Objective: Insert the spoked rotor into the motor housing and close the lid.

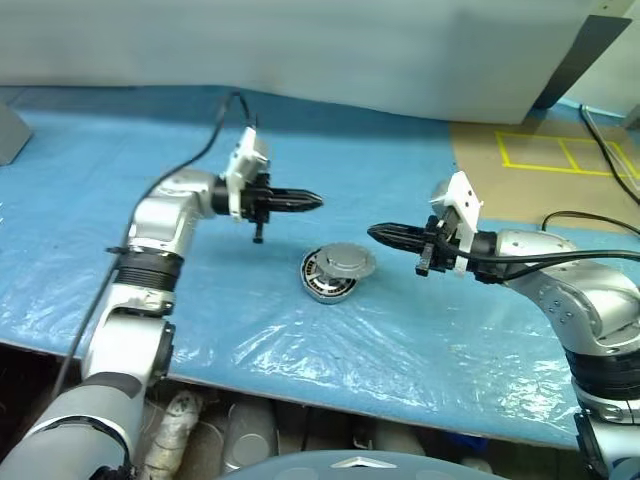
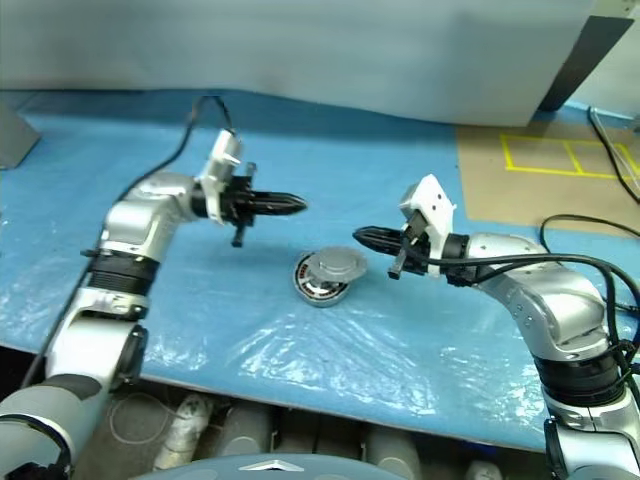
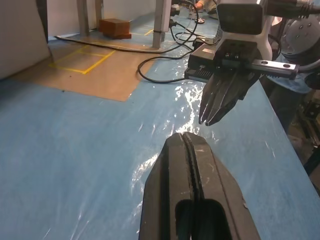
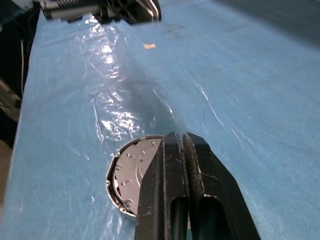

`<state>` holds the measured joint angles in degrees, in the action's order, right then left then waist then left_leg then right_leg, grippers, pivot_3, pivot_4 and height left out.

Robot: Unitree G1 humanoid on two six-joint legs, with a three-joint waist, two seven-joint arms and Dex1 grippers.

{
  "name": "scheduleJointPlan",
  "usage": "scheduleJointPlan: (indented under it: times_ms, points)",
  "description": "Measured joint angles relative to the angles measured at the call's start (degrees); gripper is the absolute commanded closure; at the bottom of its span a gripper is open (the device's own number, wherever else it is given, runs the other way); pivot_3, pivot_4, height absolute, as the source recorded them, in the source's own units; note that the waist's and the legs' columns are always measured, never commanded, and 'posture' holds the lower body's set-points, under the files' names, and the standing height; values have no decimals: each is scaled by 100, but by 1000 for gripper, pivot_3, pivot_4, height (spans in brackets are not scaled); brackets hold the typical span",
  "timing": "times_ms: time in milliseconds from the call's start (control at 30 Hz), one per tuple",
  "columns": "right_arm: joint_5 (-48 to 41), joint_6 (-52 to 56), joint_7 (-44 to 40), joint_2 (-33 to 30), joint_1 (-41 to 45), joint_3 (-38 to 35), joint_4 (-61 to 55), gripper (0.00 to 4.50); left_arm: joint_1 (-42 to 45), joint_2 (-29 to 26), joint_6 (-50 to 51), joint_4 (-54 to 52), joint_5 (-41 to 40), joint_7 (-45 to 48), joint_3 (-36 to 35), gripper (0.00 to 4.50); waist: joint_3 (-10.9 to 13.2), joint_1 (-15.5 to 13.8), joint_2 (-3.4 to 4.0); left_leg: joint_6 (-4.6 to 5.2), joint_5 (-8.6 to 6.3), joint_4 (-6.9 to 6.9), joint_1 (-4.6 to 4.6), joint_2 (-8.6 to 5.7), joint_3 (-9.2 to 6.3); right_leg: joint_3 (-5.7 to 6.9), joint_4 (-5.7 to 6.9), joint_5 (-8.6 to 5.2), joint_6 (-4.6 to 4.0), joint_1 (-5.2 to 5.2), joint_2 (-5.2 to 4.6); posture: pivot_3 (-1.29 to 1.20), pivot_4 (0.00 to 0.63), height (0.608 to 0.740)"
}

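Motor housing (image 1: 322, 278): centre of head view, on blue sheet (image 1: 420, 340).
Lid (image 1: 346, 262): lies off-centre on housing.
Left gripper (image 1: 312, 201): clenched, empty, raised upper left of housing.
Right gripper (image 2: 362, 237): fingers together, empty; its wrist view shows lid's face.

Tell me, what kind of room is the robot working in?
Probably a workshop or robot lab: a table under a blue plastic sheet, a motor housing with its lid askew, yellow floor tape and loose cables.
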<state>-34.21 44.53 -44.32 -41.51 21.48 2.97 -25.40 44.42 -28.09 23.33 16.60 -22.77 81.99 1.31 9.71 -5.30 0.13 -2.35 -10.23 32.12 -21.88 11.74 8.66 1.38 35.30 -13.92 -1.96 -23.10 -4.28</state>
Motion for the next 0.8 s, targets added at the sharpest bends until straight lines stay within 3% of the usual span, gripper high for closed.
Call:
scheduleJointPlan:
  times_ms: [200,500,600,700,800]
  points:
    - [238,-282,-376,231,69,478,373,1607,-1236,-557,72,-683,-7,-246,-26,4500,2,-24,2,-3,-2,3,-28,5,-2,7,5,1,1,-21,3,0,150,740]
    - [867,-834,-791,577,636,987,1406,1607,-1701,-595,240,-1764,-263,-682,-78,4500,4,3,1,2,1,35,-11,7,2,-4,36,-9,-16,-15,0,0,150,740]
    - [1161,-1119,-862,642,656,1097,1737,1075,-1756,-624,302,-1823,-305,-757,-80,4500,4,1,2,2,1,39,-13,6,3,-6,36,-9,-16,-15,-1,0,150,740]
    - [1335,-1295,-963,709,659,1136,1961,37,-1757,-651,363,-1823,-341,-823,-82,4500,4,1,2,3,1,40,-15,5,4,-7,35,-9,-15,-15,-1,0,150,740]
    - [1520,-1379,-968,779,659,1211,2018,37,-1757,-651,420,-1823,-405,-923,-84,4500,4,1,1,3,2,38,-14,6,3,-5,37,-9,-16,-16,0,0,150,740]
